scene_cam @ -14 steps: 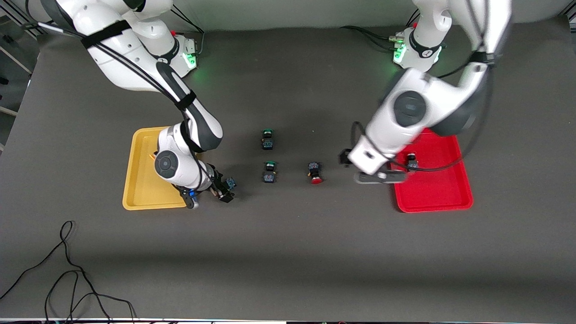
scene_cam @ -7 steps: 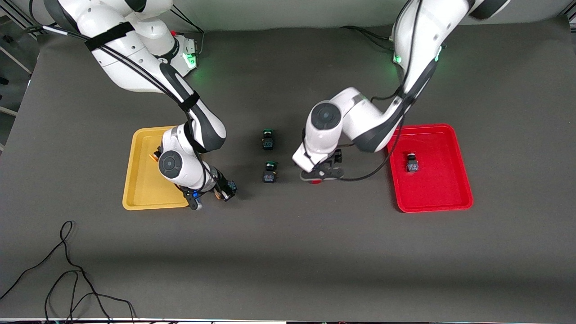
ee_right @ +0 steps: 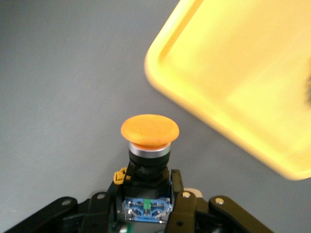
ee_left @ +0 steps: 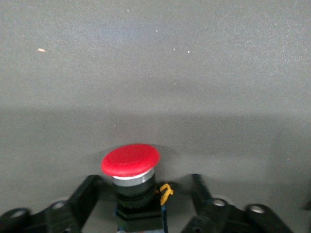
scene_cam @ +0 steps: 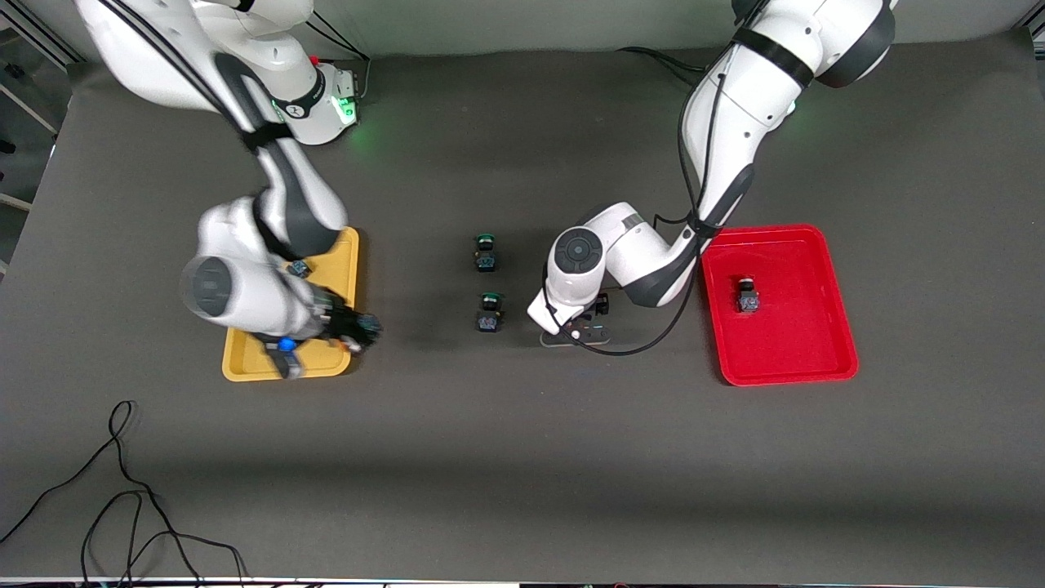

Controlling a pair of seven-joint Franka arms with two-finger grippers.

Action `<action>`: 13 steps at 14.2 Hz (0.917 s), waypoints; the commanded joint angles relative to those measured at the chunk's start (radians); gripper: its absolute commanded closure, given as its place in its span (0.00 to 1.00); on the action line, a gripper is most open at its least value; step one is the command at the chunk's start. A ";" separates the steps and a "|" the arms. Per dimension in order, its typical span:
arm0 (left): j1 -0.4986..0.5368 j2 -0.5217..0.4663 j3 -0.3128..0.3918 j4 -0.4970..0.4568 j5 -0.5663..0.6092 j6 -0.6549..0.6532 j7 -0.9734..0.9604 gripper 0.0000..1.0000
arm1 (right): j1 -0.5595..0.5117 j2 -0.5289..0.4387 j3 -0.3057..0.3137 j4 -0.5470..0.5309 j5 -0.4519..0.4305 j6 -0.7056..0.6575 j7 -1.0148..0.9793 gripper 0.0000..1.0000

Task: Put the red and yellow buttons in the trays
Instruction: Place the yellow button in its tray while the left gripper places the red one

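Observation:
My right gripper (scene_cam: 359,327) is shut on a yellow button (ee_right: 149,128), gripping its black body just over the edge of the yellow tray (scene_cam: 339,261) (ee_right: 243,87). Another button (scene_cam: 300,268) lies in that tray, mostly hidden by the arm. My left gripper (scene_cam: 575,331) is low on the table, open around a red button (ee_left: 130,159). Its fingers (ee_left: 90,187) stand on either side of the button's body with gaps showing. The front view hides this button under the hand. The red tray (scene_cam: 800,343) holds one button (scene_cam: 747,296).
Two green-capped buttons (scene_cam: 486,253) (scene_cam: 488,313) lie on the dark mat between the two grippers. A black cable (scene_cam: 122,490) lies loose near the front camera at the right arm's end.
My right gripper shut on the yellow button and carried it toward the yellow tray. My left arm swung from over the red tray to the red button on the mat and came down around it.

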 commanded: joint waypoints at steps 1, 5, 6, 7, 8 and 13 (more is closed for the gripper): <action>-0.028 -0.009 0.025 0.022 0.007 -0.009 -0.047 1.00 | -0.002 -0.060 -0.125 -0.078 0.016 -0.042 -0.238 0.93; 0.015 -0.070 0.017 0.035 -0.006 -0.073 -0.034 1.00 | -0.004 -0.011 -0.148 -0.276 0.021 0.231 -0.353 0.89; 0.044 -0.099 0.003 0.034 -0.022 -0.110 -0.024 1.00 | -0.002 -0.005 -0.148 -0.323 0.021 0.304 -0.377 0.84; 0.081 -0.127 -0.033 0.032 -0.043 -0.136 0.007 1.00 | -0.002 -0.003 -0.148 -0.336 0.021 0.321 -0.403 0.74; 0.145 -0.159 -0.073 0.029 -0.080 -0.171 0.053 1.00 | -0.005 -0.003 -0.148 -0.338 0.024 0.321 -0.409 0.60; 0.458 -0.286 -0.248 -0.035 -0.152 -0.363 0.266 1.00 | -0.004 -0.029 -0.148 -0.332 0.035 0.297 -0.394 0.00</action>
